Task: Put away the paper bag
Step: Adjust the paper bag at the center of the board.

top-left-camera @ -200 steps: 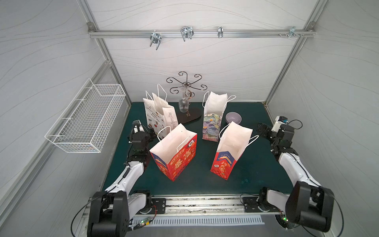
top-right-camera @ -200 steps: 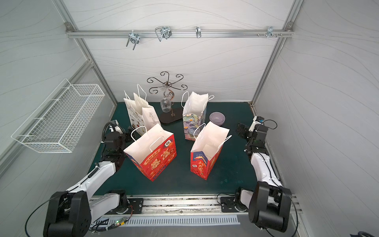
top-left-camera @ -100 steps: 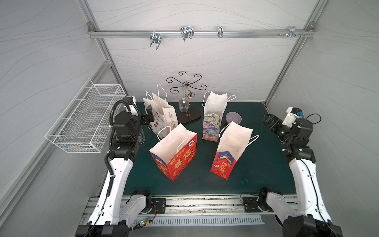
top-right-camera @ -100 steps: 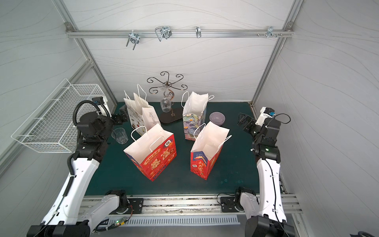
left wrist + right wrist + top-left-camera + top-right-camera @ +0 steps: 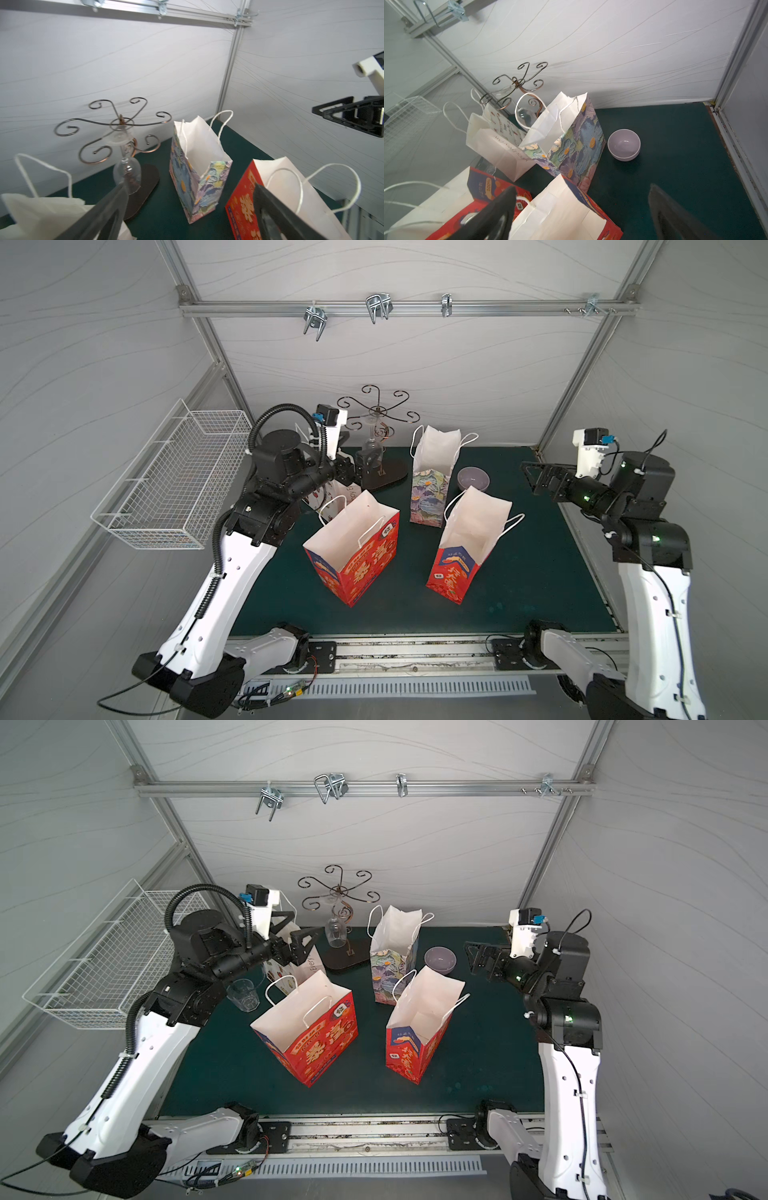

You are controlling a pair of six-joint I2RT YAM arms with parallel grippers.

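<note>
Several paper bags stand upright and open on the green mat. In both top views there is a wide red bag [image 5: 357, 568] front left, a narrower red bag [image 5: 453, 572] front right and a floral bag [image 5: 428, 493] behind them. A white printed bag [image 5: 291, 969] stands at the back left. My left gripper [image 5: 353, 456] hovers open above the white bag, holding nothing. My right gripper [image 5: 534, 479] hangs open and empty over the mat's right side, apart from every bag. In the left wrist view the left gripper [image 5: 190, 187] frames the floral bag [image 5: 197, 172]. In the right wrist view the right gripper [image 5: 582, 189] looks out toward the floral bag and a purple bowl.
A scrolled metal stand [image 5: 378, 410] with a hanging wine glass [image 5: 336, 932] is at the back. A purple bowl [image 5: 473, 479] sits beside the floral bag, and a tumbler [image 5: 243, 994] is under my left arm. A wire basket [image 5: 174, 485] hangs on the left wall, metal hooks [image 5: 378, 308] on the overhead rail.
Both arms have risen from low folded poses at the mat's sides, and their grippers now point inward above the table. The bags have not moved.
</note>
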